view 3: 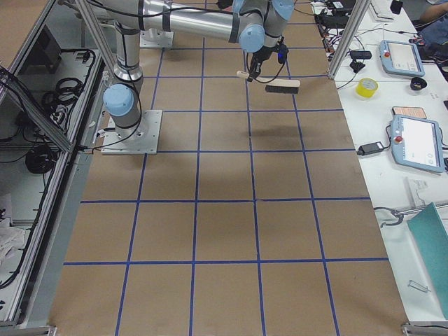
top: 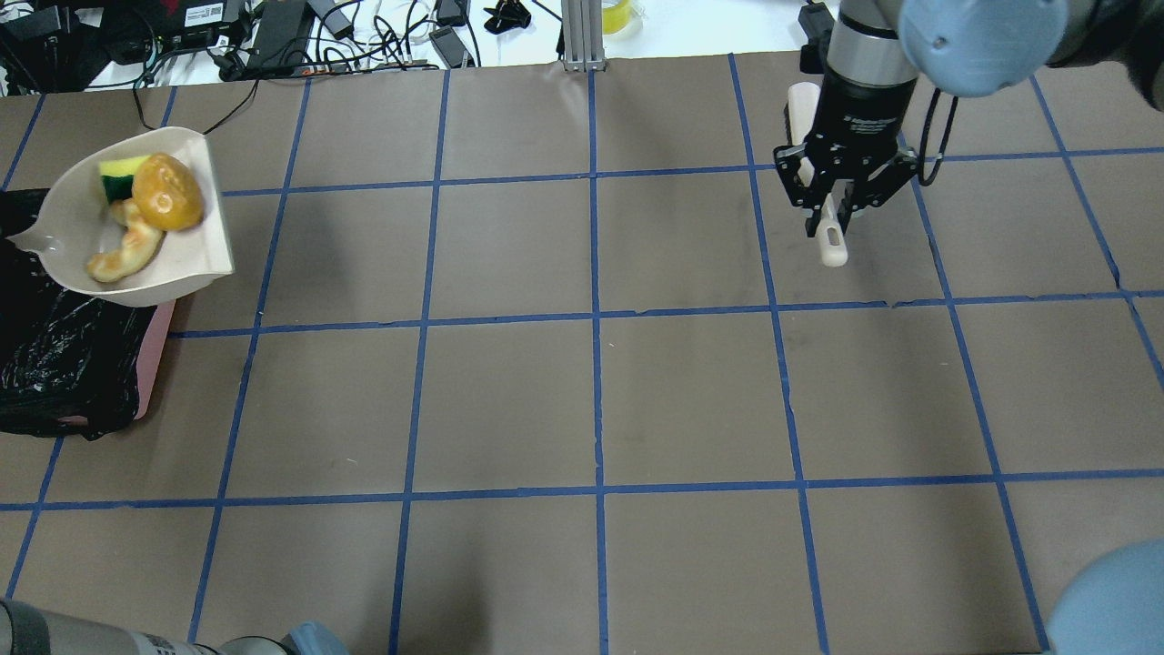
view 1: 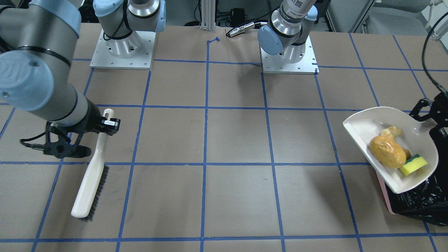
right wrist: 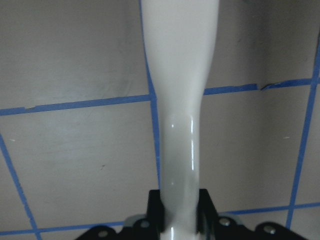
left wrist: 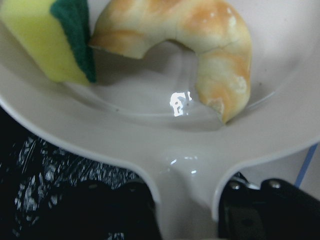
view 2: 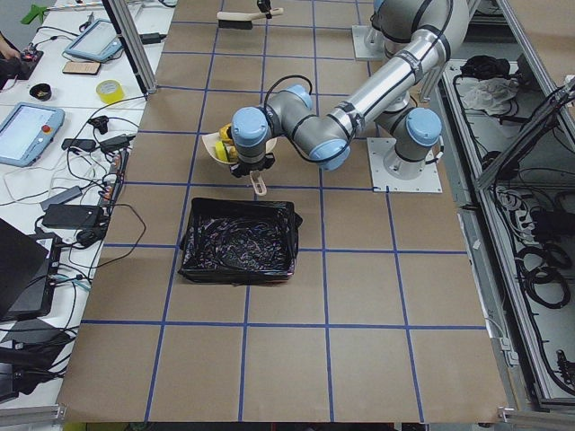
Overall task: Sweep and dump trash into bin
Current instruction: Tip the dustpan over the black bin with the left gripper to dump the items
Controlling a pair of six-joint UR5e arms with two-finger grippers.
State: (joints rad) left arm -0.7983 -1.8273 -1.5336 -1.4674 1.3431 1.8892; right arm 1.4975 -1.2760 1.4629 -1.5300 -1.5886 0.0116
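Observation:
My left gripper [view 1: 432,112] is shut on the handle of the white dustpan [view 1: 364,127] and holds it raised and tilted over the near edge of the bin [view 1: 420,203], a pink container with a black bag. In the pan lie the potato-like lump [view 1: 387,151], the croissant [view 1: 392,132] and the yellow-green sponge [view 1: 413,165]. The left wrist view shows the sponge [left wrist: 50,45] and croissant [left wrist: 210,45] close up. My right gripper [top: 832,214] is shut on the handle of a white brush [view 1: 91,178] at the table's other end, its bristles well above the table.
The bin [view 2: 241,241] stands on the brown table with blue tape grid lines [top: 596,318]. The arm bases [view 1: 122,52] are bolted at the robot's side. Cables and devices lie beyond the table's far edge [top: 273,36].

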